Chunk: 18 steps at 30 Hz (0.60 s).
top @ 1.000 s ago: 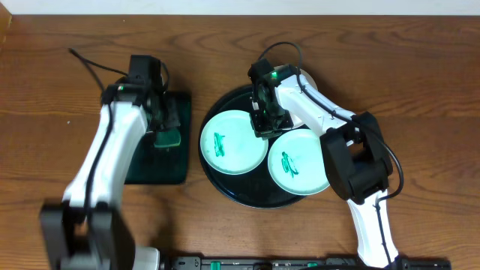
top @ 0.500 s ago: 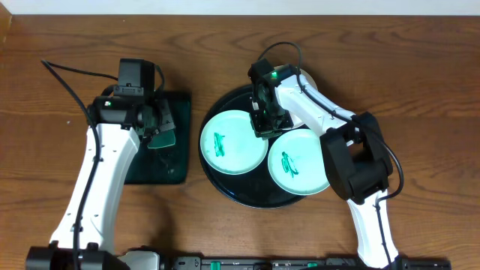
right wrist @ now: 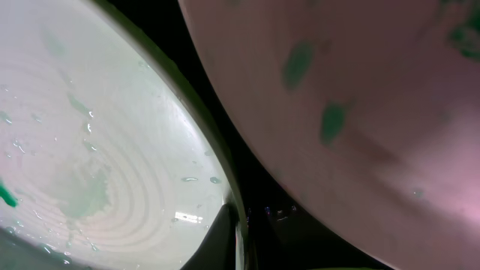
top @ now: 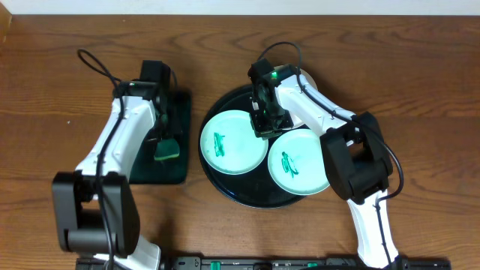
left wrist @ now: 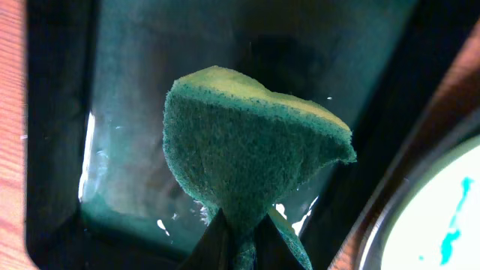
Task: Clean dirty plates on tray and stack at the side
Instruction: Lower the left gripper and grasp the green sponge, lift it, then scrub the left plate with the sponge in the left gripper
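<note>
Centre frame, on the large round black tray (top: pixel 225 184), my right gripper (top: pixel 264 124) is pinching a small round white plate (top: pixel 229 142) by its rim; my left gripper (left wrist: pixel 240 241) is squeezing a green sponge (left wrist: pixel 247 150). Green scribbles are showing; nothing stacked yet.

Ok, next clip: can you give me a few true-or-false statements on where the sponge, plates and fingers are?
1. The left fingers pinch the sponge. True.
2. The sponge touches a plate. False: it is over the small tray, apart from the plates.
3. The left plate and right plate both carry green marks. True.
4. The right fingers are over bare table. False: they are shut at the left plate's rim, inside the round tray.
</note>
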Each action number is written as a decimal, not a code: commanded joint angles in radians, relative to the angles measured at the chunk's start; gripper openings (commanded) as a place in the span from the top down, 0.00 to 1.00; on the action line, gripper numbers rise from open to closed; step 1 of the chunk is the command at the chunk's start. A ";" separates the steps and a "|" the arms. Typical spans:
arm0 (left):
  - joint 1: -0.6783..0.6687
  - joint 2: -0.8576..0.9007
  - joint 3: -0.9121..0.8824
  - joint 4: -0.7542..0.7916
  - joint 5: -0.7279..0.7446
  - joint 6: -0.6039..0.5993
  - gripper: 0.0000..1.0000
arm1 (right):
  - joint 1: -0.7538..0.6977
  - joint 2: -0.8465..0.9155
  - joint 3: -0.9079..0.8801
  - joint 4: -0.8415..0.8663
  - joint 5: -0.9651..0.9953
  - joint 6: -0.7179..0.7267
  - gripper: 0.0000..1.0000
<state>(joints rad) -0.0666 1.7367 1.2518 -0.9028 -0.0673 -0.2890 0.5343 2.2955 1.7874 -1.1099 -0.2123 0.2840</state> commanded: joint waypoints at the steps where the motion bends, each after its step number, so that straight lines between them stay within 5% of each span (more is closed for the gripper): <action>1: 0.005 0.016 0.008 0.003 -0.024 -0.012 0.93 | 0.030 0.061 -0.014 0.020 -0.021 -0.012 0.99; 18: 0.001 -0.001 0.008 -0.005 -0.002 0.000 0.93 | 0.030 0.061 -0.014 0.022 -0.021 -0.012 0.99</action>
<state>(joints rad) -0.0666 1.7599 1.2518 -0.8982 -0.0673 -0.2890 0.5343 2.2955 1.7874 -1.1095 -0.2123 0.2840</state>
